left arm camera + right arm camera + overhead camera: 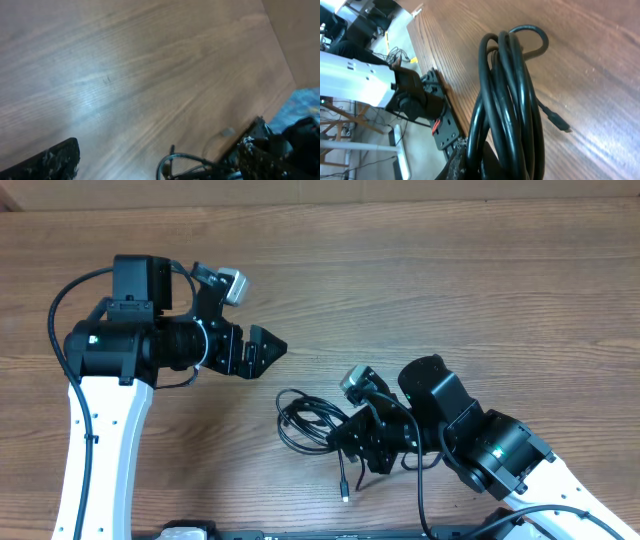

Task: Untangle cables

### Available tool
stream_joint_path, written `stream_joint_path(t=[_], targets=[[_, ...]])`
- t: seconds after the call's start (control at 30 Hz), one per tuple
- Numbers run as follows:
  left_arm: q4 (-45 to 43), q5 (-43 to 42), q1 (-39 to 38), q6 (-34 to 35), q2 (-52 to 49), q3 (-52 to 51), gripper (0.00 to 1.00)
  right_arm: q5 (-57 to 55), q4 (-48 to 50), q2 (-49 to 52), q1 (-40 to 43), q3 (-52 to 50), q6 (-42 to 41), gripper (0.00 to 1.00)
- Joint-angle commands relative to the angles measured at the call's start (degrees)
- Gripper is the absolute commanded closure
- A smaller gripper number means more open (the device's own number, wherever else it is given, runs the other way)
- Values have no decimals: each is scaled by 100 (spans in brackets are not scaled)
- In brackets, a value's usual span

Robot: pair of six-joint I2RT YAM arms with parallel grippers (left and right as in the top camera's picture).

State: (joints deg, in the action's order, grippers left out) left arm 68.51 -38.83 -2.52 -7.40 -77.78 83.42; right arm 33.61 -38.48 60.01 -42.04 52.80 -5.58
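Plug [345, 496] first, nearest our edge of the table [450, 260]: a small connector on a thin tail is dangling in the air above the wood, just below the right gripper [338, 436]. That gripper is squeezing its jaws fully together on the cables [300, 420], biting the right-hand side of the bundle. Through its wrist camera we are looking along a thick sheaf of black loops running away from the fingers, with one plug end sticking out to the side. The rest of the bundle is spreading in overlapping loops just left of the grip, between the two arms. We are not managing to tell which loop belongs to which cord.

Farther out and to the left, the left gripper [265, 345] is hanging near the tangle but clear of it, its jaws spread wide and holding nothing. Its camera is taking in mostly bare wood, with the loops only at the lower edge.

We are judging this as the early part of the job: one side is anchoring the knot, and the other is not yet engaging. The next move is calling for the right gripper to open and let the bundle down onto the table, and then for the left gripper to come in to the bundle.
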Motion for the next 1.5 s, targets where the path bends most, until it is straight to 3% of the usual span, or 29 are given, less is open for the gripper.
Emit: stream_joint_path(t=[0.0, 0.13, 0.23, 0.33, 0.43, 0.47, 0.83, 1.07, 1.17, 1.27, 1.37, 1.47], targets=[[219, -168, -59, -203, -59, 61, 0, -234, 310, -33, -20, 20, 9, 96], [284, -162, -66, -201, -59, 20, 0, -774, 553, 258, -20, 15, -413, 96], [280, -140, -66, -201, -59, 20, 0, -1115, 568, 675, -17, 15, -791, 89], [293, -120, -66, -199, -59, 20, 0, -1440, 573, 1064, 81, 17, -1285, 55], [354, -118, -66, -201, -59, 20, 0, -1451, 568, 1191, 197, 17, -1379, 6], [372, -116, -66, -199, -59, 20, 0, -1451, 564, 1178, 223, 24, -1381, 0], [120, -103, -352, 525, -61, -223, 1, -2103, 72, -269, 243, 136, -1587, 0], [-1196, 494, -1333, 511, -66, -1064, 0, -2551, -785, -1932, 243, 133, -1589, 0], [-1652, 581, -1705, 820, -70, -1379, 0, -2758, -1172, -2485, 243, 133, -1587, 0], [-1733, 1705, -1985, 1692, -70, -1589, 0, -2841, -1484, -2758, 243, 133, -1587, 0], [-1401, 3178, -2100, 3340, -70, -1735, 0, -2844, -1690, -2780, 243, 129, -1587, 0], [-979, 3910, -2092, 5047, -70, -1954, 0, -2844, -1786, -2780, 243, 127, -1587, 0]])
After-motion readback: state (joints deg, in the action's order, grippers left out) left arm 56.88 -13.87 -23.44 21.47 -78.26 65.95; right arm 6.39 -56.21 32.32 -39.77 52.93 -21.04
